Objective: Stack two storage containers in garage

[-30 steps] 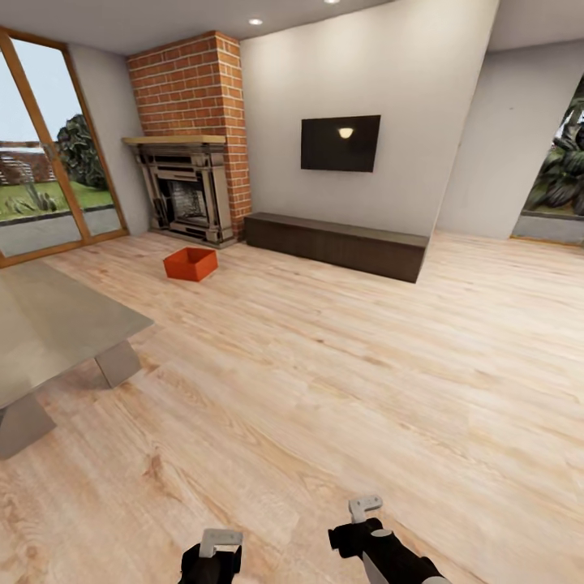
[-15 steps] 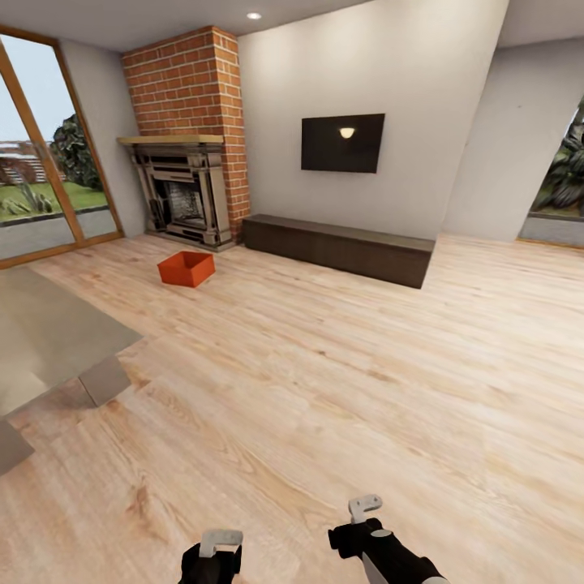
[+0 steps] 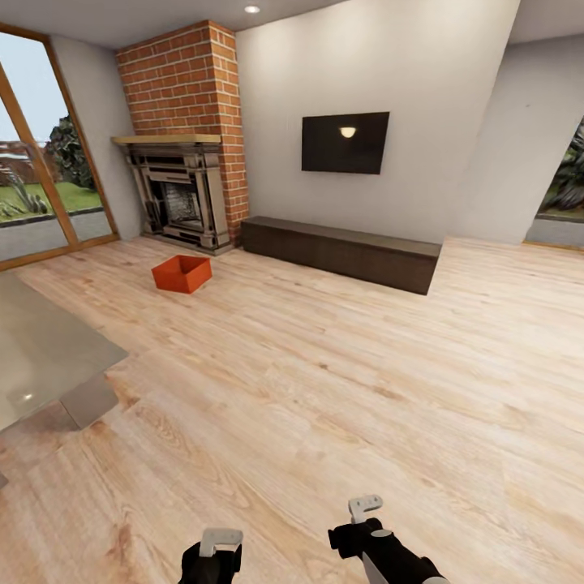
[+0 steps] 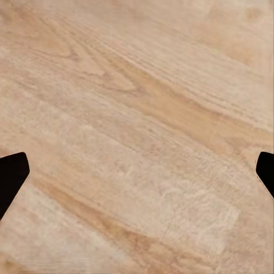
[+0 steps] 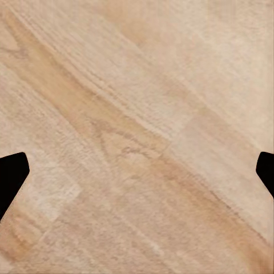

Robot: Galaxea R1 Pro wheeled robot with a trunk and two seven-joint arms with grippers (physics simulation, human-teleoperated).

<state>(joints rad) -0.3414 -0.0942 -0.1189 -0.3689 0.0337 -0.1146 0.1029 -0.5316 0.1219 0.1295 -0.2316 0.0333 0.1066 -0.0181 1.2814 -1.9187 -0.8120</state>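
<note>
One red-orange open-topped storage container sits on the light wood floor in front of the brick fireplace, far ahead and to my left. It looks empty. Both arms hang low at the near edge of the head view, far from the container. My left gripper is open, its dark fingertips spread wide over bare planks. My right gripper is open in the same way, with nothing between its fingertips. The garage and its floor are out of view.
A grey table juts in at the left. A brick fireplace stands in the far corner, beside a long dark bench under a wall TV. Glass doors line the left wall. Open wood floor stretches ahead.
The whole view has shifted: the camera has moved forward, so the table slides off to the left. The container and both arms hold their places.
</note>
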